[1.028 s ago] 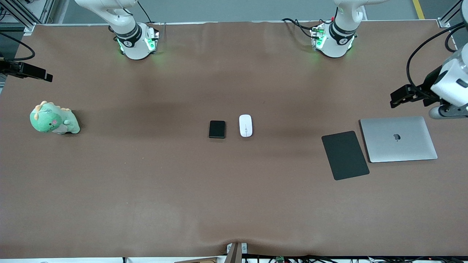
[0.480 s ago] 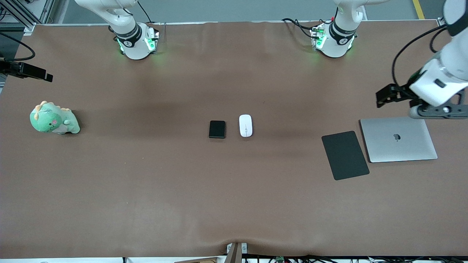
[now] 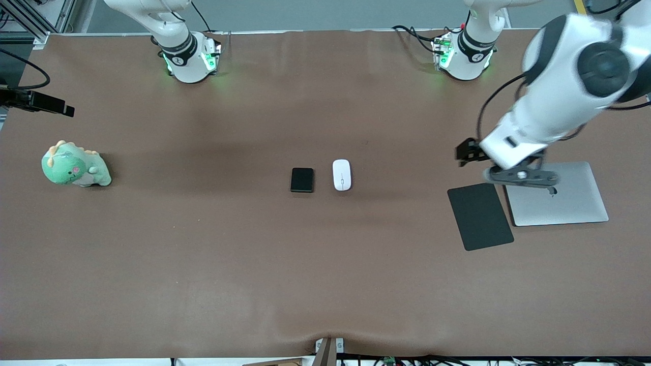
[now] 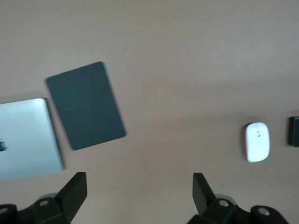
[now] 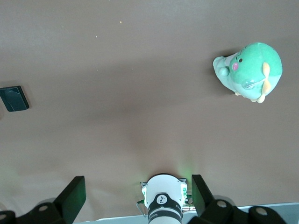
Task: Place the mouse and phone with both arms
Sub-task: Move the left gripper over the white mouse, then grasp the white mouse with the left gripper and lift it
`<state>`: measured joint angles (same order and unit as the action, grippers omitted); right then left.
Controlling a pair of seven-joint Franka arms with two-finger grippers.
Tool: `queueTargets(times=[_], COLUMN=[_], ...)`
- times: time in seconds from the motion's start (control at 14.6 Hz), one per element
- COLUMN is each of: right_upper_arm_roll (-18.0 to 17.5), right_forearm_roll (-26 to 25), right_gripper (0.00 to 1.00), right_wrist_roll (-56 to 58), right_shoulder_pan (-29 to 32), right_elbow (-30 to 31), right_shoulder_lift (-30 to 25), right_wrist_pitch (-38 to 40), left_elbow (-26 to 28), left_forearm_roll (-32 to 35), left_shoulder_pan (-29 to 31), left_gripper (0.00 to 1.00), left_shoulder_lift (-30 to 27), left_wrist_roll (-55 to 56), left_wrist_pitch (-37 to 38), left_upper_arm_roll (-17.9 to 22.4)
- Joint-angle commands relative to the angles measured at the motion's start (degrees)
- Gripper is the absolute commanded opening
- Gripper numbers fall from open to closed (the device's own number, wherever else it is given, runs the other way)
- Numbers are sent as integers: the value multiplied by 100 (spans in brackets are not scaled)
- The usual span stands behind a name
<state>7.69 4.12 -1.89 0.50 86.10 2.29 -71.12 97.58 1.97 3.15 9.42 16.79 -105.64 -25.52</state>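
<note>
The white mouse (image 3: pixel 342 175) and the black phone (image 3: pixel 302 180) lie side by side at the table's middle, the phone toward the right arm's end. My left gripper (image 3: pixel 520 177) is open and empty, up in the air over the edge where the laptop meets the mouse pad. Its wrist view shows its fingers (image 4: pixel 74 190) spread wide, the mouse (image 4: pixel 258 142) and an edge of the phone (image 4: pixel 294 131). My right gripper (image 5: pixel 138 196) is open and empty, high over the right arm's end of the table. Its wrist view shows the phone (image 5: pixel 14 99).
A flat black mouse pad (image 3: pixel 480 216) and a closed silver laptop (image 3: pixel 564 201) lie side by side at the left arm's end. A green dinosaur plush (image 3: pixel 74 165) sits at the right arm's end. The arm bases (image 3: pixel 190 56) stand along the table's edge farthest from the front camera.
My left arm has swung in from the table's end toward the middle, and its gripper now hangs over the laptop's edge by the mouse pad. The right arm, mouse and phone have not moved.
</note>
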Motion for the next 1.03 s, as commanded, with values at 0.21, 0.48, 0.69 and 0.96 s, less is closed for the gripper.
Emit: queueTargets(times=[0.21,0.48,0.69,0.96], right_upper_arm_roll=[-13,-13,-5,-5], right_forearm_roll=[36,27,27,27], right_gripper=[100,100,100,100], right_wrist_roll=[110,110,110,215], right_shoulder_pan=[90,73,38,99], right_elbow=[-137,-137,-137,-137], right_shoulder_lift=[158,158,167,211], right_wrist_pitch=[72,72,134,134], left_elbow=[779,912,825,737], left_forearm_roll=[58,994,1839,2396], left_shoulder_pan=[-1086,-1904,-2266,-2433], left_gripper=[100,100,100,100], left_shoulder_lift=[507,1288,1957,2529], left_wrist_roll=[1781,3318,4654,5307], left_wrist_pitch=[-1527,-2294,-2838,-3322], left_upper_arm_roll=[-120,-119,-119,-120])
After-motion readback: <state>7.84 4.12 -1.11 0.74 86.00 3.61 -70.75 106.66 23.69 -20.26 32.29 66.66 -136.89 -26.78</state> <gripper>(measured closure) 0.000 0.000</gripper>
